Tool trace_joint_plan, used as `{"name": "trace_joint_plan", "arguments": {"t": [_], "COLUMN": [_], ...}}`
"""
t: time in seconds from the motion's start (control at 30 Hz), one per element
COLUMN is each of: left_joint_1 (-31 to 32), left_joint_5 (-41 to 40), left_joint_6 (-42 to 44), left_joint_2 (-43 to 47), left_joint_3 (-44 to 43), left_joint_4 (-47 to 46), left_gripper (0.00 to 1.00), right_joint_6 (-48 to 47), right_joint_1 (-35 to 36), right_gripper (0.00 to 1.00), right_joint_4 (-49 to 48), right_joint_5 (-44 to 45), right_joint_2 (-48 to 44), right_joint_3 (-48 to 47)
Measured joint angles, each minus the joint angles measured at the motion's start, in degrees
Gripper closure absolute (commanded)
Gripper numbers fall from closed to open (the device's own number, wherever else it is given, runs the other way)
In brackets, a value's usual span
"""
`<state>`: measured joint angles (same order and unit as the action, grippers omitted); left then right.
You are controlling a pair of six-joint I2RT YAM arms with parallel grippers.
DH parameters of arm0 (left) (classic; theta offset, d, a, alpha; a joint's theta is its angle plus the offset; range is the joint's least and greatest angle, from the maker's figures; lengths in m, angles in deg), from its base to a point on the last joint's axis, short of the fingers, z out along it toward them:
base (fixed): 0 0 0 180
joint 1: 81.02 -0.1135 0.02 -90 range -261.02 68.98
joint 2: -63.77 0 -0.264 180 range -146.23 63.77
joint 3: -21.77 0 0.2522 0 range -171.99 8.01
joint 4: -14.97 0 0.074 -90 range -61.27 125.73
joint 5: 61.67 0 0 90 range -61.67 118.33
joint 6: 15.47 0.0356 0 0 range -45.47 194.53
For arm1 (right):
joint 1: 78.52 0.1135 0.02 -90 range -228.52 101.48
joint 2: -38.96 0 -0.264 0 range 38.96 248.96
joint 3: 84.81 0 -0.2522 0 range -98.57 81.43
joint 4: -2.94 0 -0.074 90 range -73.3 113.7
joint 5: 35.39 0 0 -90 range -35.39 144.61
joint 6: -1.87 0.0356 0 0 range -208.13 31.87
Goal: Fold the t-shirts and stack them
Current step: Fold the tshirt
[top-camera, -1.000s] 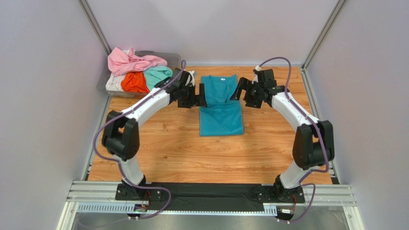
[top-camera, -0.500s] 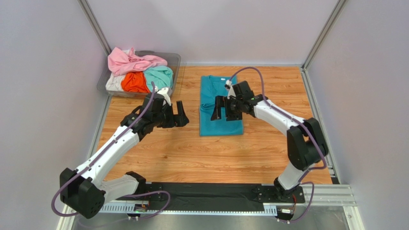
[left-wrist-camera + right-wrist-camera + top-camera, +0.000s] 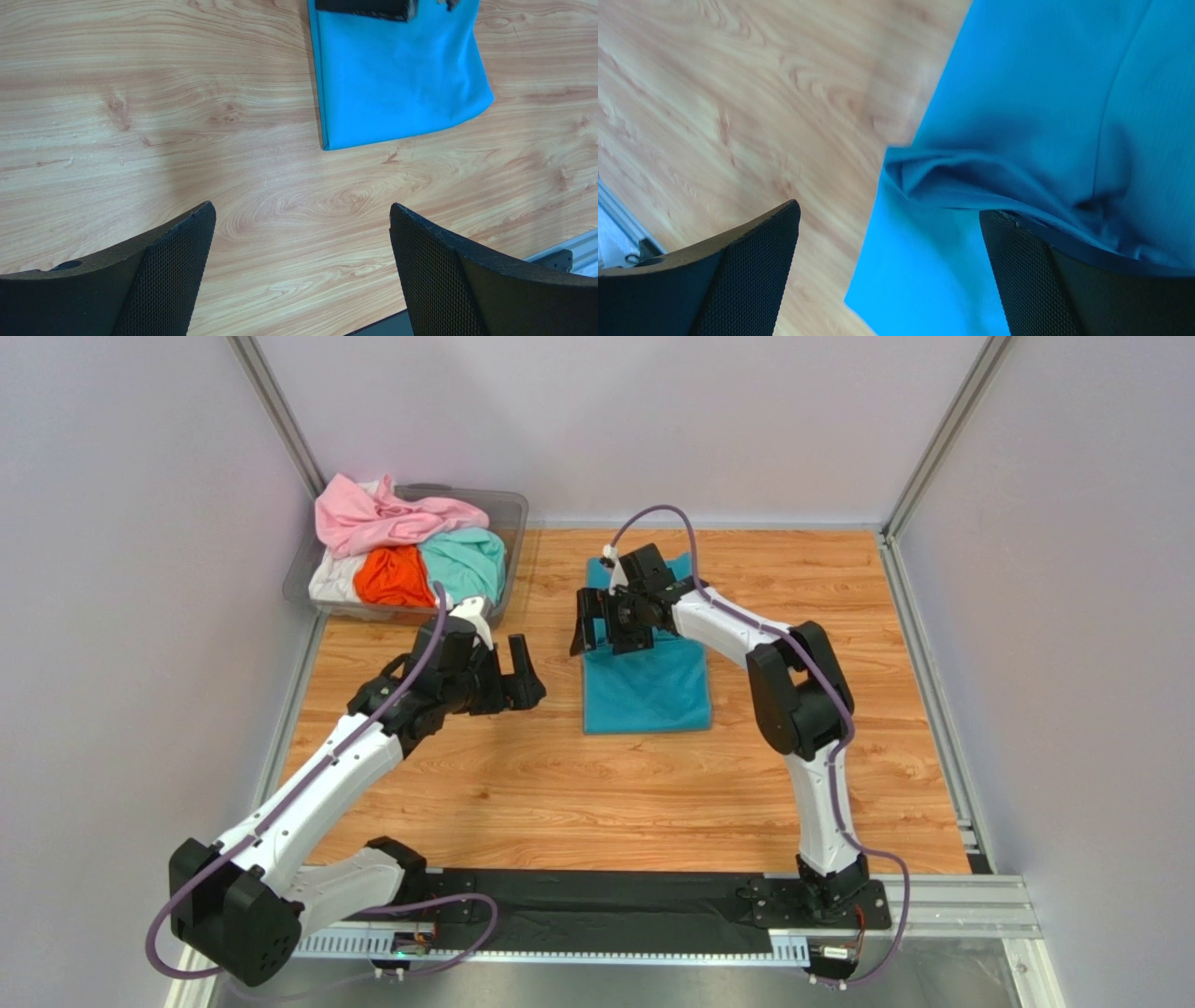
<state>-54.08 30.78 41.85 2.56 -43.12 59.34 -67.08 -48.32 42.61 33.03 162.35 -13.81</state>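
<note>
**Both grippers open, teal shirt flat on the wood**

Top view: the teal t-shirt (image 3: 648,686) lies mid-surface (image 3: 491,784). The right gripper (image 3: 596,633) is over its left edge and the left gripper (image 3: 522,675) is off to its left, apart.
Left wrist: jaws wide, empty, over bare wood.
Right wrist: jaws wide around a fabric fold, holding nothing.

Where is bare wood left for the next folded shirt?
Free: the table right of the teal t-shirt, and the wide near strip in front of it. Crowded: back left, around the clear tub and left gripper.
</note>
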Motion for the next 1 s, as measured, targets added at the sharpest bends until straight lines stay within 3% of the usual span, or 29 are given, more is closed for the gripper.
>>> {"name": "trace_joint_plan", "arguments": {"t": [0.27, 0.43, 0.53, 0.83, 1.0], "left_joint_1": [0.0, 0.0, 0.0, 0.0, 0.0], "left_joint_5": [0.2, 1.4, 2.5, 6.6, 8.8], "left_joint_6": [-0.3, -0.7, -0.7, -0.1, 1.6], "left_joint_2": [-0.3, -1.5, -3.3, -11.9, -19.9], "left_joint_3": [0.1, 0.7, 0.9, 1.3, 0.4], "left_joint_4": [-0.7, -1.9, -3.1, -10.5, -13.8], "left_gripper": [0.0, 0.0, 0.0, 0.0, 0.0], "right_joint_6": [-0.6, -0.6, -0.6, 1.1, 1.6], "right_joint_1": [-0.8, -1.5, -1.8, -4.5, -6.9], "right_gripper": [0.0, 0.0, 0.0, 0.0, 0.0], "right_joint_4": [1.3, 3.0, 2.9, -0.3, -1.3], "right_joint_5": [2.2, 4.0, 5.9, 13.7, 15.1], "right_joint_2": [8.5, 7.1, 1.4, -34.8, -43.1], "right_joint_3": [-12.8, -14.0, -8.5, 21.5, 34.0]}}
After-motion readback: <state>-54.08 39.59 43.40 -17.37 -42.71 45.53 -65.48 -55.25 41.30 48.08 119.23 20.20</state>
